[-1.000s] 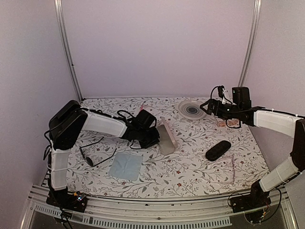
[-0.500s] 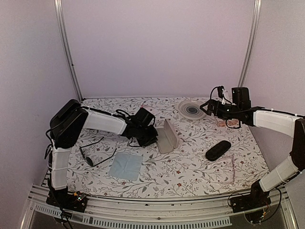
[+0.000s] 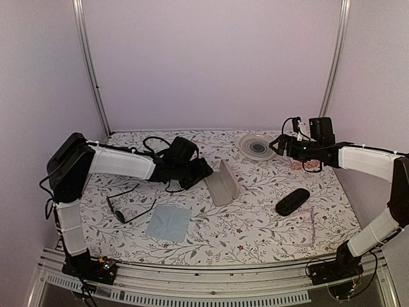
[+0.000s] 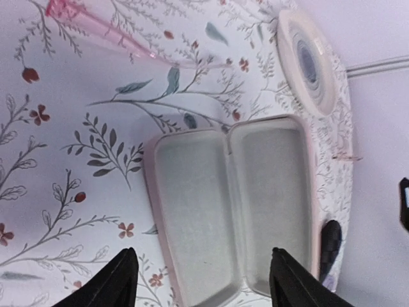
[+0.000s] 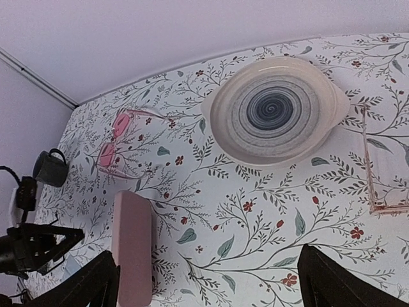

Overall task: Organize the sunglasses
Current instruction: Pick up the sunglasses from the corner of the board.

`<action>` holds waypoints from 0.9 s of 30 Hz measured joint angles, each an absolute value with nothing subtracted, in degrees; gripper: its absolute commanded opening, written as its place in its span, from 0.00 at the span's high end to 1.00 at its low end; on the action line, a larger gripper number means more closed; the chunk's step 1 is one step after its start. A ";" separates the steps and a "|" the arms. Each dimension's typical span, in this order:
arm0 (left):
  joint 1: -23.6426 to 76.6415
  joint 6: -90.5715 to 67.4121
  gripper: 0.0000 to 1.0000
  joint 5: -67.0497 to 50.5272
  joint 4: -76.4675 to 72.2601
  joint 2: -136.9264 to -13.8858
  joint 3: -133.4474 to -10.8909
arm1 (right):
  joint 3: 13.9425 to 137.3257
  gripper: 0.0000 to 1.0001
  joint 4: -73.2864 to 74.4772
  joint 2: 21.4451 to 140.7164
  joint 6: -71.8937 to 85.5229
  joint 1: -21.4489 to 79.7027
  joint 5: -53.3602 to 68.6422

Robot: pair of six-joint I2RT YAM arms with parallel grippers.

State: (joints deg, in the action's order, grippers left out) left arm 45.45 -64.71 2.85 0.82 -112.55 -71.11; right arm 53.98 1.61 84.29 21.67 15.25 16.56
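- Two pairs of sunglasses are the job here: one with pink lenses near the far edge; the other, thin black wire frame with round dark lenses, lies near the left edge of the floral-printed worktop (image 3: 255, 236), towards its front; temple arms spread, nothing touching them, so not yet put away
- Just right of them a square grey-blue cleaning cloth (image 3: 169, 222) lies flat near the front edge, apart from the frame
- Left claw (image 3: 203, 170) hovers near mid-worktop, just left of the open case; its fingers (image 4: 121, 281) are spread with nothing between them, so released and empty; I judge it is placed to leave the case free
- Pale pinkish-grey hinged hard case (image 4: 211, 211) stands open near the middle, lined insides showing and empty; probably set so to receive the sunglasses
- Round cream plate with a dark spiral centre (image 5: 275, 109) sits at the far edge, right of centre
- Right claw (image 3: 276, 144) hangs beside that plate, jaws wide, grasping nothing; likely parked clear of the work
- Black oval hard case (image 3: 293, 201) lies closed near the right edge; pale pink clear-lensed glasses (image 3: 312, 224) lie just beside it, towards the front right corner
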 measured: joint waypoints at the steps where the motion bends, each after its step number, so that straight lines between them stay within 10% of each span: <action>1: 45.47 -63.37 0.22 3.84 0.69 -110.52 -70.70 | 54.37 0.01 2.33 84.29 21.98 15.25 15.55; 9: 45.47 -48.58 0.02 12.10 5.10 -95.81 -67.11 | 56.73 0.01 10.59 84.27 28.25 15.22 3.20; 27: 41.34 -23.42 0.01 23.35 28.69 -64.82 -56.03 | 62.76 0.04 22.35 92.20 44.12 0.91 1.43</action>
